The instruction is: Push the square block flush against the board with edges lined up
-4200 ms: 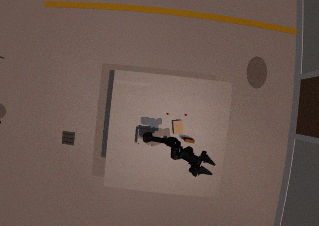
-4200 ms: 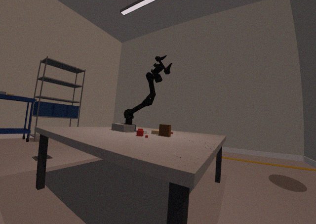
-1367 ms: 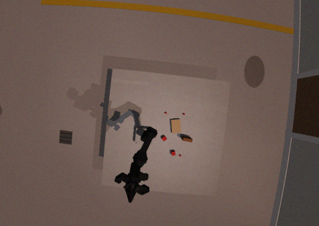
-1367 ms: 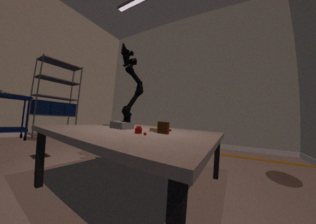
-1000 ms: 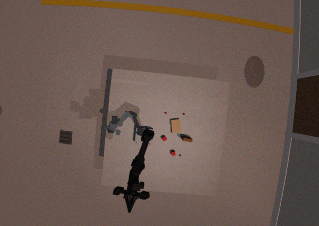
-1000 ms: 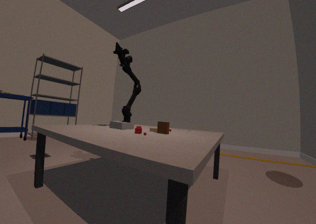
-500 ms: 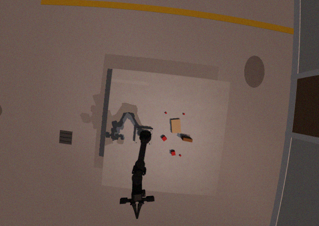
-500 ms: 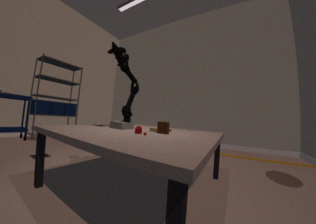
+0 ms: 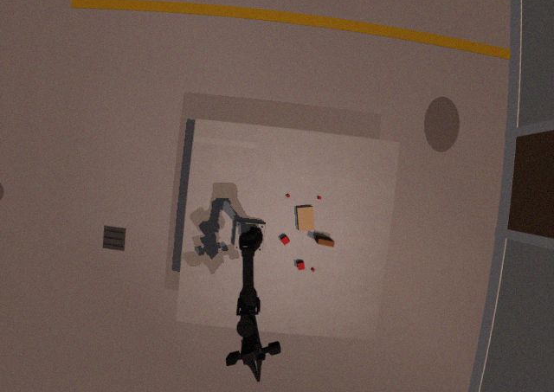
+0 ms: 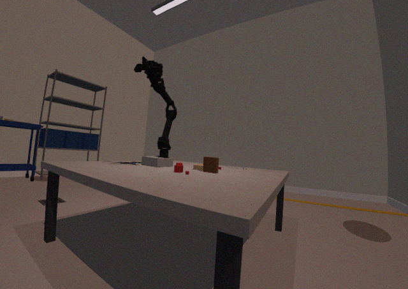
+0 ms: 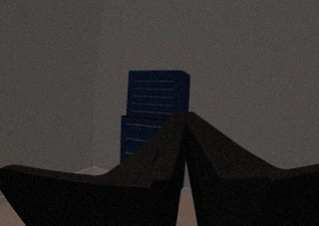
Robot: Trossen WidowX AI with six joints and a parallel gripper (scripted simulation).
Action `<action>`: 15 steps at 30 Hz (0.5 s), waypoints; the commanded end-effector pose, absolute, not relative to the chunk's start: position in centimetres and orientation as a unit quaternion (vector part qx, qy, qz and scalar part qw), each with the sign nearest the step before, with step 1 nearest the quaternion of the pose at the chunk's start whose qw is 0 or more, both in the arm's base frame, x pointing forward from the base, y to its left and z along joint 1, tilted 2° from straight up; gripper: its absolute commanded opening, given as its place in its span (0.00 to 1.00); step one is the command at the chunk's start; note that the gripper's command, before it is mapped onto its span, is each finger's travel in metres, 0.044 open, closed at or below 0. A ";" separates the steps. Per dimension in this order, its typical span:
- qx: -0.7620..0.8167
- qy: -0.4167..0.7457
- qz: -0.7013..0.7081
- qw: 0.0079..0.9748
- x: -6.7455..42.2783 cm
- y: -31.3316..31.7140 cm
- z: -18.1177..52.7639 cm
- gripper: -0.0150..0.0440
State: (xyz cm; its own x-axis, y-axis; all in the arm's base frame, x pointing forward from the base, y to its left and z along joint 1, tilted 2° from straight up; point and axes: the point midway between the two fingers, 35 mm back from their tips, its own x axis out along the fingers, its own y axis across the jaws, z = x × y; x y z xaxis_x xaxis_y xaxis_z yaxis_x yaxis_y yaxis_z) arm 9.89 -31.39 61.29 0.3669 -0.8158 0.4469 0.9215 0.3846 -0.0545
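The tan flat board (image 9: pixel 305 218) (image 10: pixel 197 167) lies on the white table (image 9: pixel 349 298) (image 10: pixel 210 196), right of the arm's base. The brown square block (image 9: pixel 325 240) (image 10: pixel 210 164) sits at the board's near right corner, slightly turned; I cannot tell whether they touch. My gripper (image 9: pixel 257 376) (image 10: pixel 136 68) (image 11: pixel 183 120) is shut and empty. It is raised high in the air, out past the table's edge and far from both parts. The wrist view shows only the shut fingers against a wall and a blue shape.
Two red cubes (image 9: pixel 284 239) (image 9: pixel 299 265) (image 10: pixel 178 167) and several tiny red bits (image 9: pixel 287 196) lie around the board. The arm's base (image 9: pixel 250 235) (image 10: pixel 157 161) stands on the table. A metal shelf rack (image 10: pixel 71 114) and a blue cart (image 10: pixel 16 144) stand beyond.
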 end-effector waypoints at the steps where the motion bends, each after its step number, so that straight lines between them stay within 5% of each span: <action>1: -0.117 -0.181 -0.509 0.834 11.7 -31.4 60.3 0.25; 15: 0.031 -0.130 -0.451 0.883 19.0 -33.6 54.2 0.25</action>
State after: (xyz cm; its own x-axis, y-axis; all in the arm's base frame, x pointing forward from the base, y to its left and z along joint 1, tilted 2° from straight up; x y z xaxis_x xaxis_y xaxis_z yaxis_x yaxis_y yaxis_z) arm 17.55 -33.35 55.54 0.5366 -0.8067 0.2477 0.8049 0.5774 0.1366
